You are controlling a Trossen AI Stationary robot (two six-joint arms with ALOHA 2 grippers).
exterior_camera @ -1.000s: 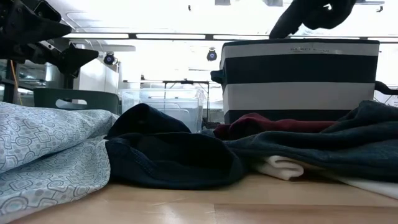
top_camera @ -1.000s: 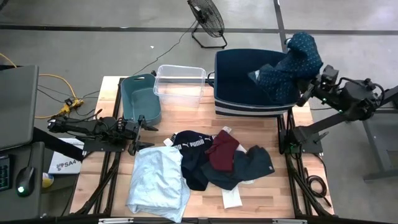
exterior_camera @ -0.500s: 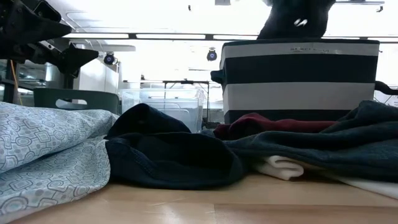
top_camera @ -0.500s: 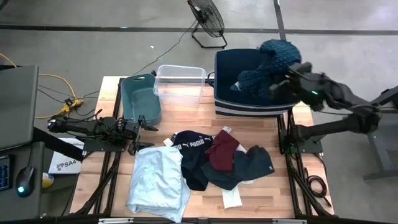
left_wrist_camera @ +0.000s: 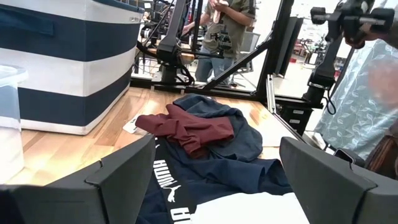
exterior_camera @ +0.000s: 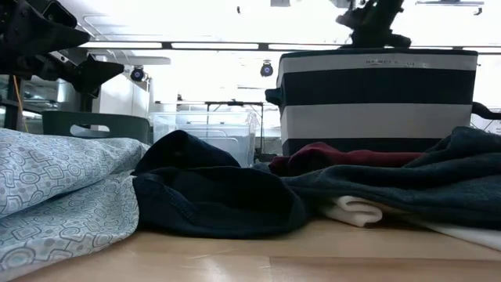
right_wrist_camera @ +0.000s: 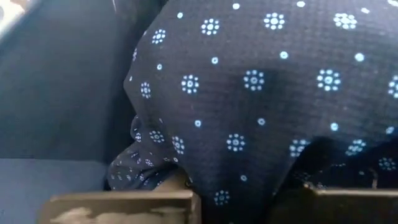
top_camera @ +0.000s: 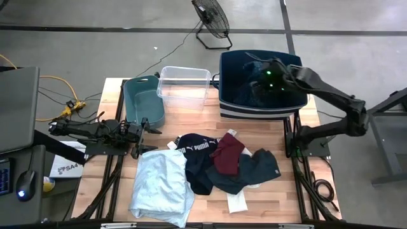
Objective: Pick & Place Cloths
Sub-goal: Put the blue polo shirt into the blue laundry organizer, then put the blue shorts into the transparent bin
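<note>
My right gripper [top_camera: 268, 81] reaches down into the navy striped bin [top_camera: 254, 113] at the table's far right and is shut on the navy dotted cloth [right_wrist_camera: 261, 81], which fills the right wrist view. The pale-blue cloth [top_camera: 162, 184], the black PUMA cloth [top_camera: 196, 156], the maroon cloth [top_camera: 229, 152], a dark navy cloth [top_camera: 259, 168] and small white pieces [top_camera: 237, 202] lie heaped on the table's near half. My left gripper [top_camera: 151, 138] waits open at the left edge, beside the pale-blue cloth. My right gripper holds the navy dotted cloth between its two fingers [right_wrist_camera: 124, 208], coming from above into the bin. A bunched fold [right_wrist_camera: 239, 180] sits between them; how many layers, I cannot tell. The cloth hangs below the gripper inside the bin's walls.
A teal bin [top_camera: 143, 102] and a clear plastic bin [top_camera: 183, 86] stand at the far edge, left of the navy bin. A fan stands on the floor beyond the table. People stand in the room beyond the table's right side [left_wrist_camera: 230, 25].
My right arm has swung from beyond the table's far right corner toward the left and down into the navy bin. The navy dotted cloth, held high above the bin's right rim a second ago, now hangs inside the bin.
</note>
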